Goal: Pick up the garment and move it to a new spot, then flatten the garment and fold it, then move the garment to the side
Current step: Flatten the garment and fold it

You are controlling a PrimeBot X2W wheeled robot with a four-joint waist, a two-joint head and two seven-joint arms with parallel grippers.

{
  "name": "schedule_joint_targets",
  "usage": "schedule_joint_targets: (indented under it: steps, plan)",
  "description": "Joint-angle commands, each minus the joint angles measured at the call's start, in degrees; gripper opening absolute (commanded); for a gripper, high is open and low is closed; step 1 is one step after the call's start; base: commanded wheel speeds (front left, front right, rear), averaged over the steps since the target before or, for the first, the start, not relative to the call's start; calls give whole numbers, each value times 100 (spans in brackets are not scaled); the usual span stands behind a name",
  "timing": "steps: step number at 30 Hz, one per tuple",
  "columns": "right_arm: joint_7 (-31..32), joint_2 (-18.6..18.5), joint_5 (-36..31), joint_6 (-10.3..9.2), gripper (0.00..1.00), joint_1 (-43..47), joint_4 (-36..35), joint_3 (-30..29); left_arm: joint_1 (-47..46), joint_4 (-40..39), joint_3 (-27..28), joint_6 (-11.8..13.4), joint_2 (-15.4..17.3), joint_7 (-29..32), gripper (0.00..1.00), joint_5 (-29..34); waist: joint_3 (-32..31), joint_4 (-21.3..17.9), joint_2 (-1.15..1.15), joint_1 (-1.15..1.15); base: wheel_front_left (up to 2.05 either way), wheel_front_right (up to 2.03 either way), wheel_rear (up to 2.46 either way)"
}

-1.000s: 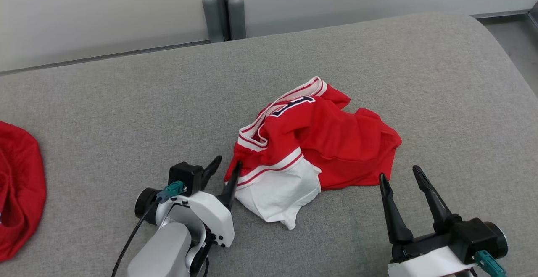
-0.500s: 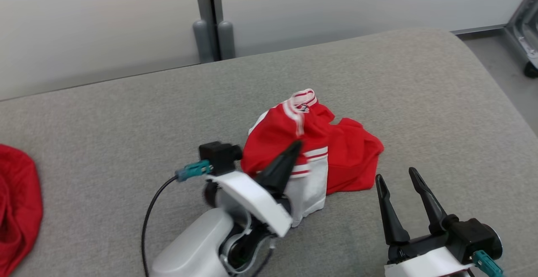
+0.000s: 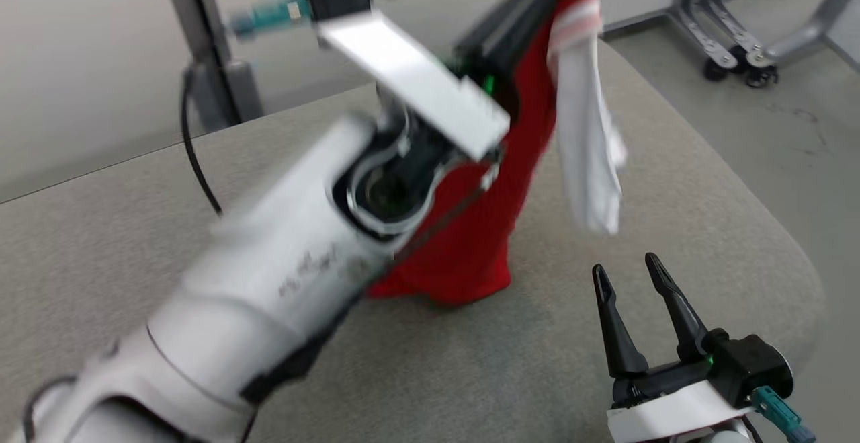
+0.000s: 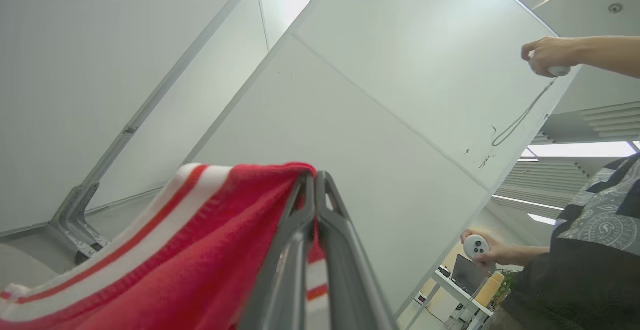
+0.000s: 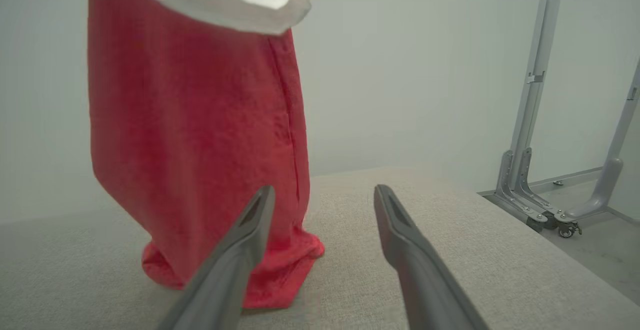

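Above the grey cushion (image 3: 672, 181), the left gripper (image 4: 316, 177) pinches the red garment (image 3: 470, 248); at near right, the right gripper (image 3: 623, 263) stands spread.

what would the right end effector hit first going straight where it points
Probably the white panel behind the cushion; the garment hangs just left of its line, so the right end effector might brush it.

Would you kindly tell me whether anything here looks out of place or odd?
Nothing looks damaged. The garment hangs from the shut left gripper, pinched at one striped edge, so it dangles unevenly: its lower end lies crumpled on the grey cushion.
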Motion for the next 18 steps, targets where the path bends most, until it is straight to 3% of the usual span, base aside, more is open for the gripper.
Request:
schedule_joint_targets:
  steps: [1, 6, 9, 13, 18]
  plan:
    - [-7, -5, 13, -1, 100, -47, -13, -26, -377, 51, 57, 2, 17, -80, 0, -111, 80, -237, 0, 0, 0, 0, 0]
    - [-8, -3, 75, -1, 100, 62, 0, -146, -1588, 412, 206, -1, 19, -535, 0, -417, 73, -315, 0, 0, 0, 0, 0]
    - [-7, -7, 126, -2, 100, 137, -30, -271, -1757, 658, 373, -1, 30, -683, 0, -579, 67, -230, 0, 0, 0, 0, 0]
    - [-7, -5, 167, -2, 100, 160, -79, -479, -1070, 739, 336, 58, 471, -618, 0, -621, 87, -8, 0, 0, 0, 0, 0]
    - [-7, -4, -27, -1, 100, 251, -73, -681, 426, 872, 131, 345, 1224, -732, 0, -609, 217, 398, 0, 0, 0, 0, 0]
